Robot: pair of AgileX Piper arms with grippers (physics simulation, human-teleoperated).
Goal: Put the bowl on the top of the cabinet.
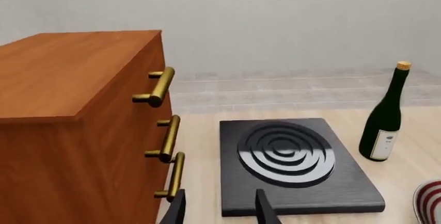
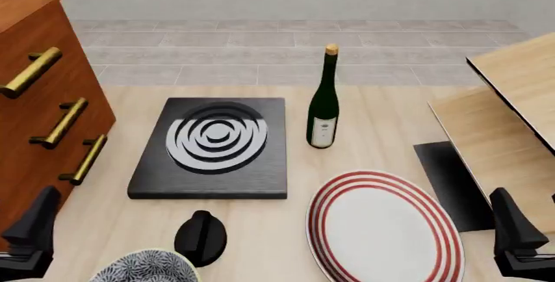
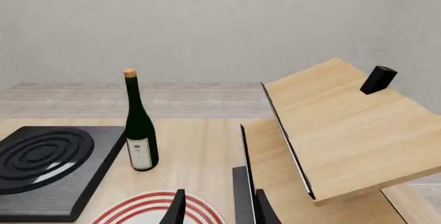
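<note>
Here the bowl (image 2: 145, 266) is sitting at the near edge of the table (image 2: 260, 230), just left of a black knob (image 2: 200, 236) and near the left gripper (image 2: 30, 230), whose fingers are standing apart, holding nothing. The cabinet (image 2: 39, 100) is standing far left. The right gripper (image 2: 516, 230) is likewise hanging parted and empty.

Bowl (image 2: 145, 266) right of cabinet (image 2: 39, 100)
</note>
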